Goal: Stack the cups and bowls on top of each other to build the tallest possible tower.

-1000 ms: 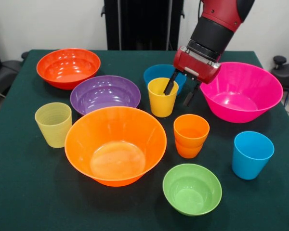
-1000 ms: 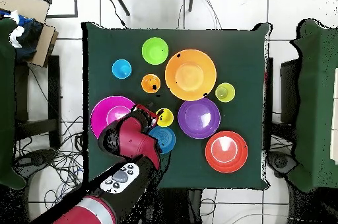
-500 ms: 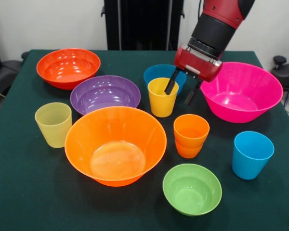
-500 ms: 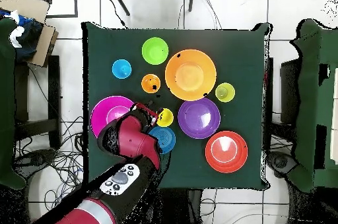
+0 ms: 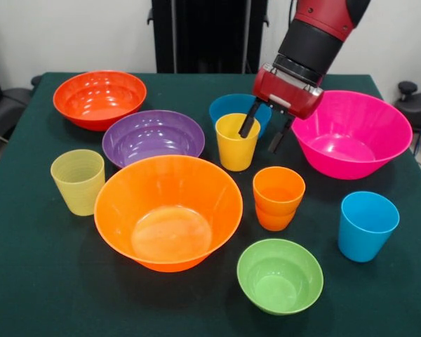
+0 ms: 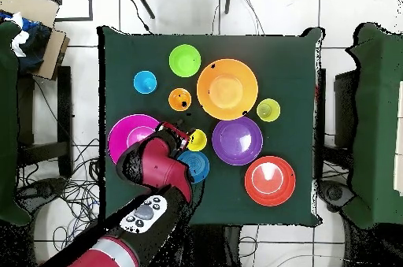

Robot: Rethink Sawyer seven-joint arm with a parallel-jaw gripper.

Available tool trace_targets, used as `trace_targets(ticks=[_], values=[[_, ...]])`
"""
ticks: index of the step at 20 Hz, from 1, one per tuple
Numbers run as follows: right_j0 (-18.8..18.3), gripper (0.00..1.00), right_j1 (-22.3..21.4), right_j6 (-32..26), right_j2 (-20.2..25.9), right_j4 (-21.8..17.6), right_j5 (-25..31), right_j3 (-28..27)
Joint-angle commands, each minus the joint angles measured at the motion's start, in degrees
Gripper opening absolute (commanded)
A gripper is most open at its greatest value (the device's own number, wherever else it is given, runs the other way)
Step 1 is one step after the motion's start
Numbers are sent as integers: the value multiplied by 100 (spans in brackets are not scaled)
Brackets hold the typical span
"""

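Observation:
My gripper (image 5: 263, 132) hangs open over the right rim of the yellow cup (image 5: 235, 146). One finger (image 5: 249, 121) dips inside the cup and the other stays outside, toward the hot pink bowl (image 5: 351, 135). The small blue bowl (image 5: 229, 106) sits just behind the cup. Elsewhere stand the red-orange bowl (image 5: 99, 98), purple bowl (image 5: 153, 137), large orange bowl (image 5: 168, 210), lime green bowl (image 5: 279, 275), ribbed pale cup (image 5: 78, 181), orange cup (image 5: 278, 198) and sky blue cup (image 5: 367, 225). Each vessel stands alone; no tower shows. From overhead, the gripper (image 6: 179, 132) is beside the yellow cup (image 6: 197, 139).
The dark green table (image 5: 42, 281) has bare cloth along its front left. My arm (image 6: 153, 171) crosses the table edge behind the hot pink bowl. Cardboard boxes (image 6: 35, 31) and cables lie on the floor beside the table.
The gripper has risen slightly while staying open at the yellow cup's rim. The cup and all other vessels have not moved.

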Motion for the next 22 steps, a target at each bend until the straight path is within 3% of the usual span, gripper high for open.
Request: trace_targets(ticks=[1,13,22], values=[[-136,100,18,827,550,28,638,-150],[-217,100,-18,825,640,-41,547,-93],[-494,100,-13,916,939,-308,-55,42]])
